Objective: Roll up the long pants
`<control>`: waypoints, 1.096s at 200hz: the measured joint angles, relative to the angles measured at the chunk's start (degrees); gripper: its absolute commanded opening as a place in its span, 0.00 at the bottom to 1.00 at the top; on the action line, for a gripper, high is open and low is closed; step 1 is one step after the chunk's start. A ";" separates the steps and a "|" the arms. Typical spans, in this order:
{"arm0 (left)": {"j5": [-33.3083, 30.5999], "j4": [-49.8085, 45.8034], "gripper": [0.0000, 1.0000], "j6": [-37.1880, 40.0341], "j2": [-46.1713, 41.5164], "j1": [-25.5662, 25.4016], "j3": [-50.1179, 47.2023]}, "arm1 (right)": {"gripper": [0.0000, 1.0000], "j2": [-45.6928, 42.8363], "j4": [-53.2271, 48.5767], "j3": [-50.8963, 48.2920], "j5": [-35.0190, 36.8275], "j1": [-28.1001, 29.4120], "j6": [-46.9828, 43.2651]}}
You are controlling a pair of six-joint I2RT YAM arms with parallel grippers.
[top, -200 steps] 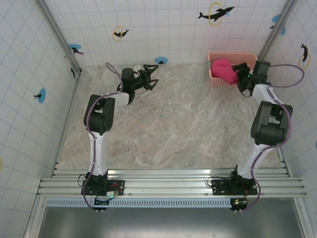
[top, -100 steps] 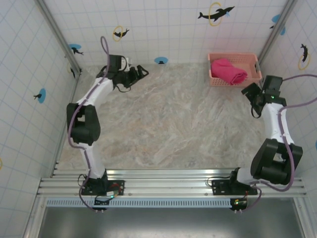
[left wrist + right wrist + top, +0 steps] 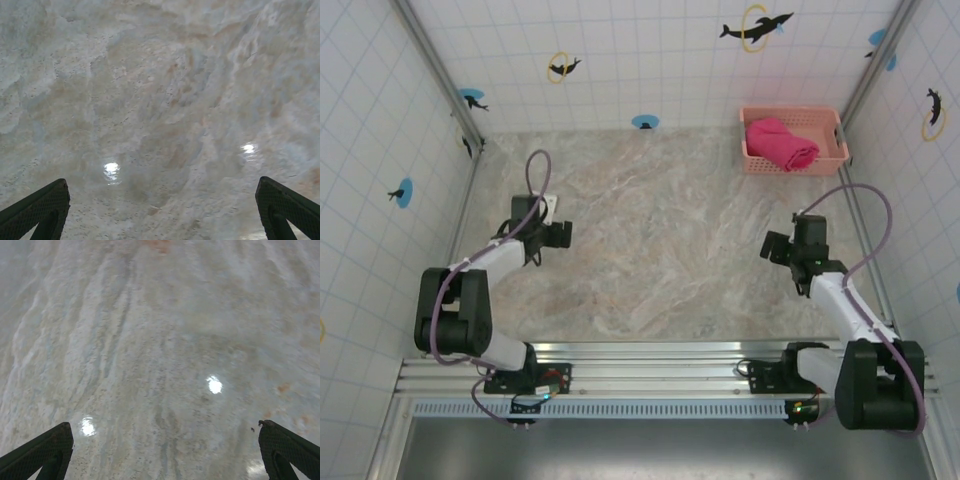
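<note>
From above, the long pants are a bunched magenta-red heap, so compact that neither the legs nor the waistband can be told apart, and the lower part of the heap is hidden behind the wall of the container. That container is a pale salmon-pink basket in the upper right of the overhead frame, against the tiled back wall. The cloth lies in its left and middle part, one lobe reaching towards the front rim, and the right end of the basket looks bare. The left gripper sits at middle left of the overhead view and the right gripper at middle right, both low over the marbled table and well apart from the basket. At this size their jaws are small, dark and hard to read. The wrist cameras settle it. In the left wrist view the left gripper has its dark fingers cut off at the two bottom corners of the frame, spread wide with bare table between them. The right gripper stands the same way, its fingers at the bottom corners, released and holding nothing. Bright spots of reflected light lie on the glossy surface between both pairs.
</note>
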 measured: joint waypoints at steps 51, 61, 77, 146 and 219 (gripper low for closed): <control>-2.93 20.17 0.97 6.91 0.02 -2.36 -9.49 | 0.98 4.17 12.13 -0.55 0.61 2.45 -11.21; -2.82 23.93 0.97 8.13 0.04 -3.50 -10.05 | 0.98 5.84 15.06 -0.55 0.55 2.49 -12.33; -2.32 34.64 0.97 9.38 0.48 -4.35 -14.19 | 0.98 9.40 20.15 -0.55 0.42 2.64 -13.79; -2.29 40.35 0.97 10.75 1.75 -4.28 -17.07 | 0.98 23.96 45.97 -4.90 2.27 5.86 -19.96; -2.29 40.68 0.98 10.78 1.75 -4.28 -17.07 | 0.98 24.79 51.71 -6.64 3.78 6.27 -21.44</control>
